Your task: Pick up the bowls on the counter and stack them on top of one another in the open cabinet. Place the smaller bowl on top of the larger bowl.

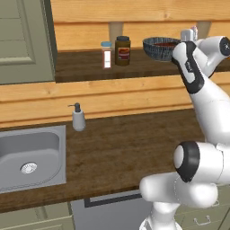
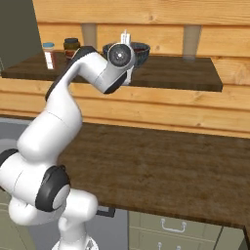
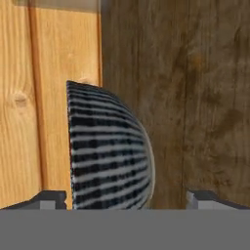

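1. Hand: in the hand view its two dark fingertips stand wide apart at the bottom edge, one on either side of the grey bowl. The jaws are spread wider than the bowl's body and grip nothing. Whether a fingertip touches the bowl cannot be told.
2. Grey bowl: it stands on the dark shelf floor of the open cabinet, near the middle of its length, close to the pine back wall. In the hand view its ribbed, streaked side shows turned on its side, with the pine planks to the left and dark shelf wood to the right.
3. Red-brown bowl: it sits inside the grey bowl, only a strip of its red showing above the grey rim in the left base view.
4. Hidden parts: in the left base view the arm's white wrist covers the right part of the bowls. In the right base view the arm's joint covers their middle, leaving the grey rim visible to either side.
5. Other items: a small white bottle and a brown-lidded jar stand left of the bowls on the shelf; a soap pump stands on the tabletop beside the steel sink
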### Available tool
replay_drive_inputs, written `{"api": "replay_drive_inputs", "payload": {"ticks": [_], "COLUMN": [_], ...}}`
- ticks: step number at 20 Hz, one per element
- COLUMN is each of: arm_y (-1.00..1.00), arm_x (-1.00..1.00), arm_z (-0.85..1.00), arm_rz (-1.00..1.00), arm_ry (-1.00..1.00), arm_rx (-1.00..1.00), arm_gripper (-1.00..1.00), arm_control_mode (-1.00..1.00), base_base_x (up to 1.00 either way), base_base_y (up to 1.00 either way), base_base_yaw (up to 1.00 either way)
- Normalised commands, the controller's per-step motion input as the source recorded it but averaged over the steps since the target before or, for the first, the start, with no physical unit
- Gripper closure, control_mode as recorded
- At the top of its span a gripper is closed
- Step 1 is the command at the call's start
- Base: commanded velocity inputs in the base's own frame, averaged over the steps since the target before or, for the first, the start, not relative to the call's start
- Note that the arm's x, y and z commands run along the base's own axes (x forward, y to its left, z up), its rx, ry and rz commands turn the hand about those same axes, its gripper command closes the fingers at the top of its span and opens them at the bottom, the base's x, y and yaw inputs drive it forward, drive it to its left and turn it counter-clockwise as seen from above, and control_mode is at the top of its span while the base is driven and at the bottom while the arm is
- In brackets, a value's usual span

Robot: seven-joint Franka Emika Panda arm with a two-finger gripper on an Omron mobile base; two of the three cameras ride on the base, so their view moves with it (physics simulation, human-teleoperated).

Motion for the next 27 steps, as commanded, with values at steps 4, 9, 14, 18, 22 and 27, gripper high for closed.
{"api": "replay_drive_inputs", "payload": {"ticks": [4, 9, 14, 18, 22, 27], "arm_y": [0.00, 0.00, 0.00, 0.01, 0.20, 0.87], "arm_x": [-0.91, -1.00, -1.00, -1.00, -1.00, -0.99], "arm_z": [0.07, -0.06, -0.44, -0.72, -0.77, -0.58], "arm_rz": [0.00, 0.00, 0.06, 0.16, 0.20, 0.15], "arm_ry": [0.00, 0.00, 0.13, 0.22, 0.21, 0.02], "arm_rx": [0.00, 0.00, 0.00, -0.04, -0.13, -0.22], "arm_gripper": [-1.00, -1.00, -1.00, -1.00, -1.00, -1.00], "arm_control_mode": [-1.00, -1.00, -1.00, -1.00, -1.00, -1.00], "base_base_x": [0.00, 0.00, 0.00, 0.00, 0.00, 0.00], "base_base_y": [0.00, 0.00, 0.00, 0.00, 0.00, 0.00], "base_base_yaw": [0.00, 0.00, 0.00, 0.00, 0.00, 0.00]}}
